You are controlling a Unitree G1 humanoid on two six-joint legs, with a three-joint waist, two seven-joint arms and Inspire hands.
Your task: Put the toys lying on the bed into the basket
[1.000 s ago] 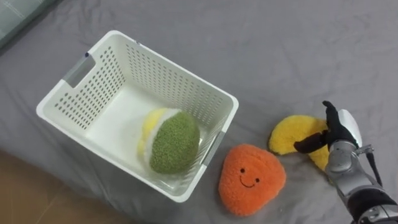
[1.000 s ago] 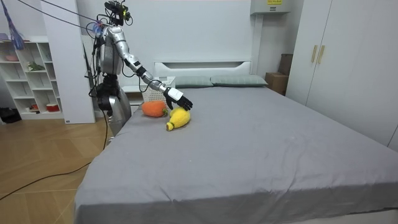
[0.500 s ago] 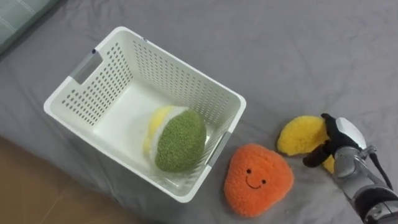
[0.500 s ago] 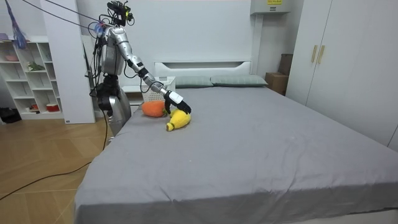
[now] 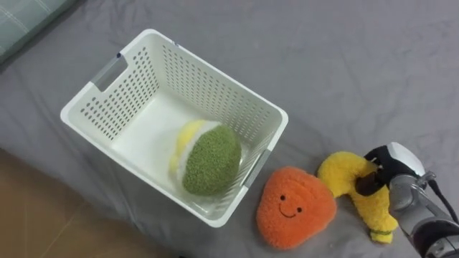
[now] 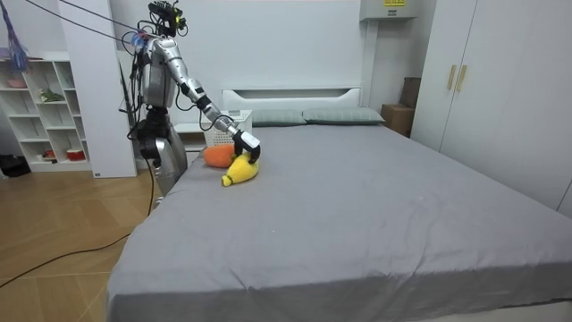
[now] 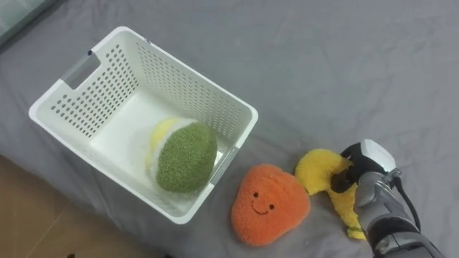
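Yellow toy dragged beside orange toy, clasped in right robot hand.

The scene is lit softly and evenly from overhead. The grey sheet is rendered matte, with shallow creases picked out by gentle shading. The inside of the white basket is brightly lit, while its near outer side is left in shade. Faint, diffuse shadows are cast under the orange plush toy and the yellow plush toy. In the room view, the wardrobe is brightly lit, and a mild sheen is carried by the wooden floor.
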